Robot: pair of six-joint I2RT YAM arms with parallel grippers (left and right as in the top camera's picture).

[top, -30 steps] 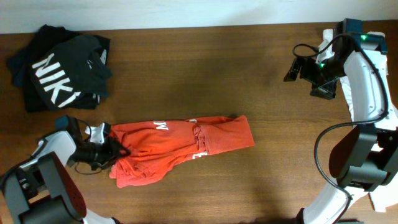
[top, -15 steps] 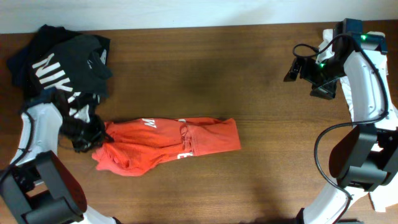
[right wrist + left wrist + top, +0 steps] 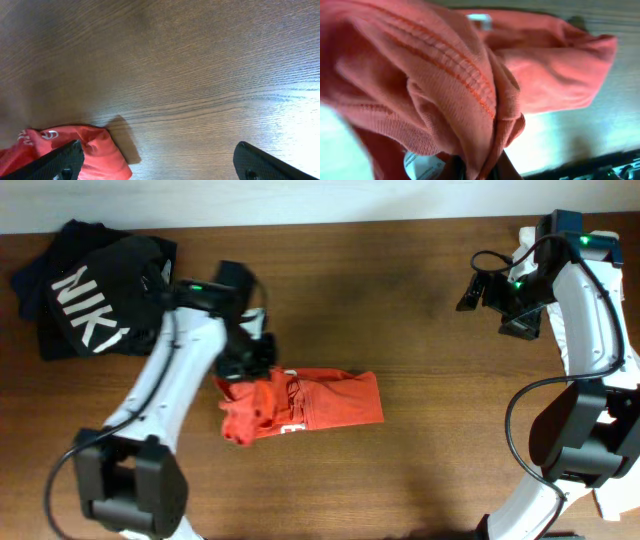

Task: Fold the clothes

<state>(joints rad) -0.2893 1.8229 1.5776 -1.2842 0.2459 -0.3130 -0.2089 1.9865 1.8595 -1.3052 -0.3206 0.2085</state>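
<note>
The T-shirt point(image 3: 320, 400) lies bunched mid-bench point(image 3: 420, 480) — its left end pinched in the left tool point(image 3: 242, 370), clamped tight on a stitched fold. The right tool point(image 3: 472, 292) hovers at far right, fingers spread wide, empty. Black shirts point(image 3: 95, 290) sit back-left.

The T-shirt point(image 3: 330, 398) is orange-red with scraps of white lettering and darker orange stitching along its seams, the heaped shirts point(image 3: 95, 290) are black with large white letters, the table point(image 3: 400, 290) is dark brown wood grain, and the left arm point(image 3: 170, 385) and right arm point(image 3: 585, 305) are white with black joints.
</note>
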